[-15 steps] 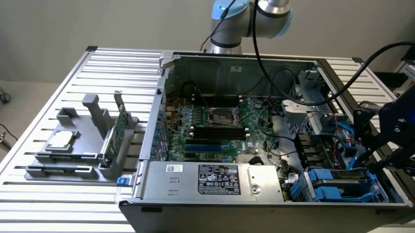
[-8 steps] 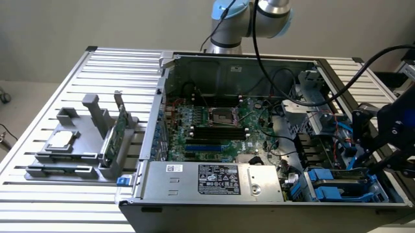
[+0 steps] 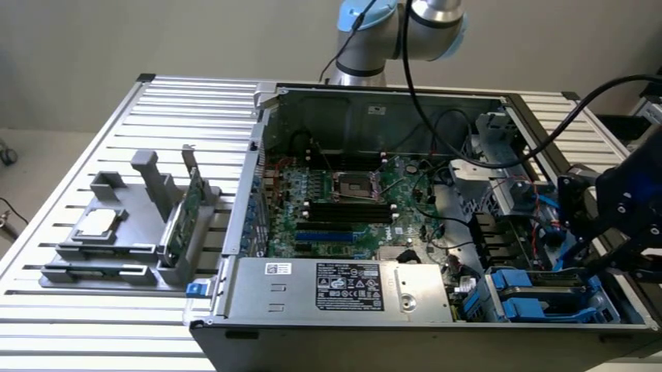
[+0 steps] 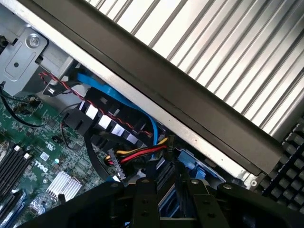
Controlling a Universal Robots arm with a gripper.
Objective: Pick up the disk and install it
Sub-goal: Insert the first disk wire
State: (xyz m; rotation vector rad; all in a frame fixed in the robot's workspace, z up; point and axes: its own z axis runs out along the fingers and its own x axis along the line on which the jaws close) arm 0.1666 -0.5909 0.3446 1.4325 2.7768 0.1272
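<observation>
My gripper [image 3: 594,256] hangs inside the open computer case at the exterior view's right, just above the drive bay [image 3: 538,301] with its blue carriers. In the wrist view its two black fingers [image 4: 145,190] close in on a thin slab with a blue edge, the disk [image 4: 166,199], seen edge-on and mostly hidden by the fingers. The gripper [image 4: 167,184] is part open. Blue plastic of the bay [image 4: 192,161] lies right beyond the fingertips, next to the case's side wall [image 4: 190,109].
Red, yellow and black power cables [image 4: 137,154] and a blue data cable [image 4: 118,97] run close to the fingers. The motherboard [image 3: 342,201] and power supply [image 3: 342,287] occupy the case. A grey fixture [image 3: 124,240] on the slatted table holds a silver chip [image 3: 98,223] and a green card [image 3: 184,221].
</observation>
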